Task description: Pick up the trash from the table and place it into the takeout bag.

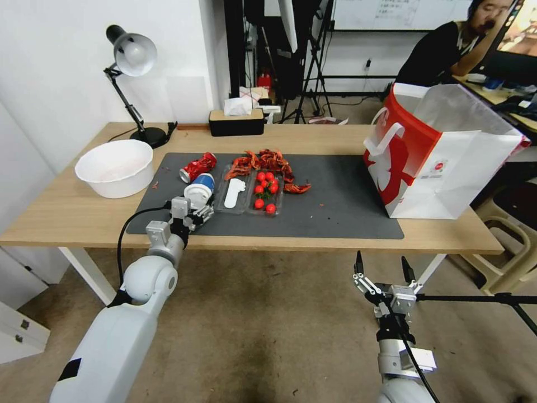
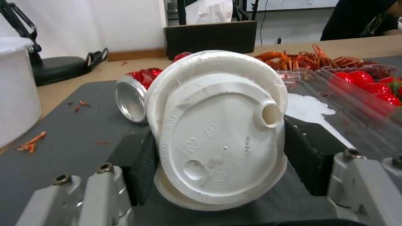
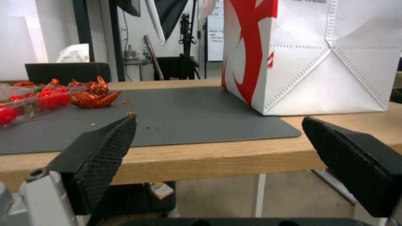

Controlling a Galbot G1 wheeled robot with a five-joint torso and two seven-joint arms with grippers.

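Observation:
A blue-white lidded cup (image 1: pixel 200 189) lies tipped on the dark mat (image 1: pixel 335 196) with its white lid (image 2: pixel 218 131) facing my left wrist. My left gripper (image 1: pixel 197 212) is shut on the cup, one black pad (image 2: pixel 142 169) pressing each side of the lid. A crushed red can (image 1: pixel 197 167) lies just behind the cup. To the right are clear trays with cherry tomatoes (image 1: pixel 266 193) and a heap of red crayfish shells (image 1: pixel 268 162). The red and white takeout bag (image 1: pixel 442 157) stands open at the table's right end. My right gripper (image 1: pixel 383 267) hangs open below the table's front edge.
A white round basin (image 1: pixel 114 168) sits at the table's left, with a desk lamp (image 1: pixel 131 56) behind it. A black tissue box (image 1: pixel 236 121) stands at the back edge. The mat between the trays and the bag (image 3: pixel 310 56) is bare apart from crumbs. A beige chair (image 1: pixel 506 240) stands right of the table.

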